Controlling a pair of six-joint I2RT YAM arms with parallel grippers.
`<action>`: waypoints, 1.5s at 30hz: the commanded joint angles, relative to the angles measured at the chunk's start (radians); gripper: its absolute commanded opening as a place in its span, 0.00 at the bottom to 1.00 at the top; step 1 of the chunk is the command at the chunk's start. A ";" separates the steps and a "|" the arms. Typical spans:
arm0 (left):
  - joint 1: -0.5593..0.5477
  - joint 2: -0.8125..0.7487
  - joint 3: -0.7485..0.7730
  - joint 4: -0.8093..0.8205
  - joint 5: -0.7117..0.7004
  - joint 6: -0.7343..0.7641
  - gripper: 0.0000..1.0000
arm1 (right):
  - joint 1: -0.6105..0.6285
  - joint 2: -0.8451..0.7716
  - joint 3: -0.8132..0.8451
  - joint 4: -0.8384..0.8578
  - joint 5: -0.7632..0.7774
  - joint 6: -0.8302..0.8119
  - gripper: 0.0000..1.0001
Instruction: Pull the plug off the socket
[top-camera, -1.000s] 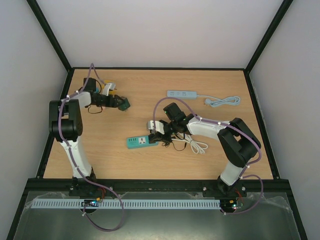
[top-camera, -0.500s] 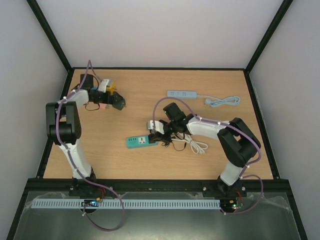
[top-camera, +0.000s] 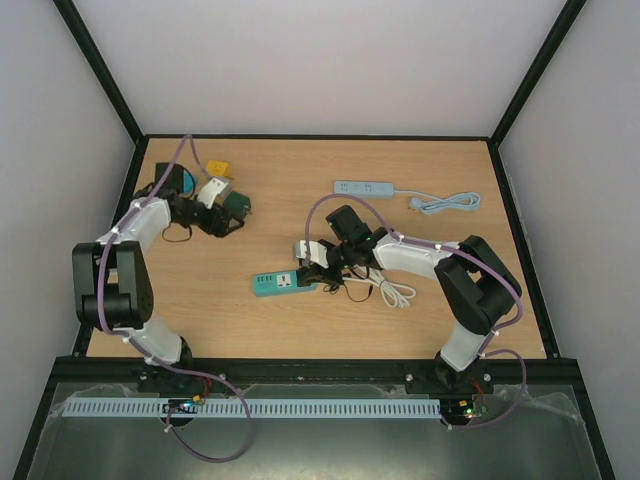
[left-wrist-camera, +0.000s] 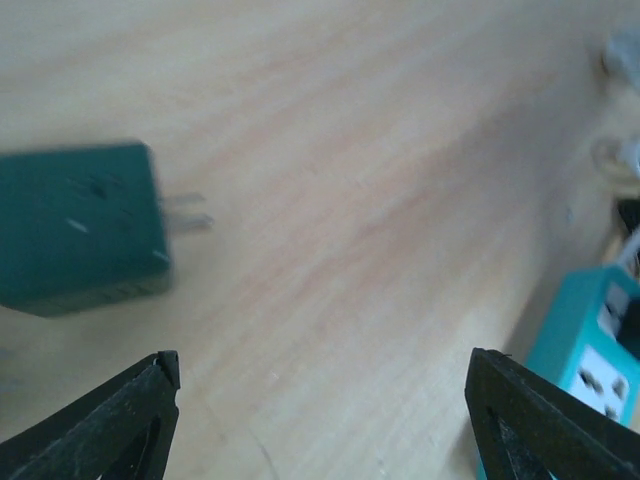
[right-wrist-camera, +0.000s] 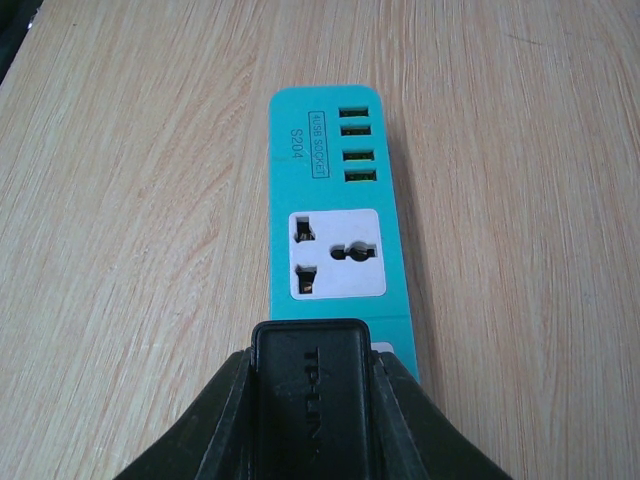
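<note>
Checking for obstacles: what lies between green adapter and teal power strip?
Only bare table between green adapter and teal power strip, in the left wrist view.

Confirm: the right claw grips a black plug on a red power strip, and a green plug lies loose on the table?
The power strip is teal, not red: see the right wrist view. The right gripper does grip a black plug on it; a green plug lies loose on the table.

The wooden table (top-camera: 270, 240) carries a teal socket strip (top-camera: 283, 285) near its middle. A coiled white cable (top-camera: 395, 292) lies just right of it. A pale power strip (top-camera: 362, 188) lies far right and a dark green plug (left-wrist-camera: 80, 225) far left.
</note>
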 joint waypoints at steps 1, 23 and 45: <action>-0.055 -0.086 -0.085 -0.136 0.008 0.186 0.79 | 0.006 0.034 -0.035 -0.078 0.117 0.009 0.18; -0.365 -0.329 -0.378 0.034 -0.054 0.295 0.72 | 0.006 -0.024 -0.028 -0.073 0.073 0.039 0.58; -0.615 -0.220 -0.360 0.251 -0.118 0.202 0.70 | -0.222 -0.125 -0.058 -0.188 -0.103 0.022 0.54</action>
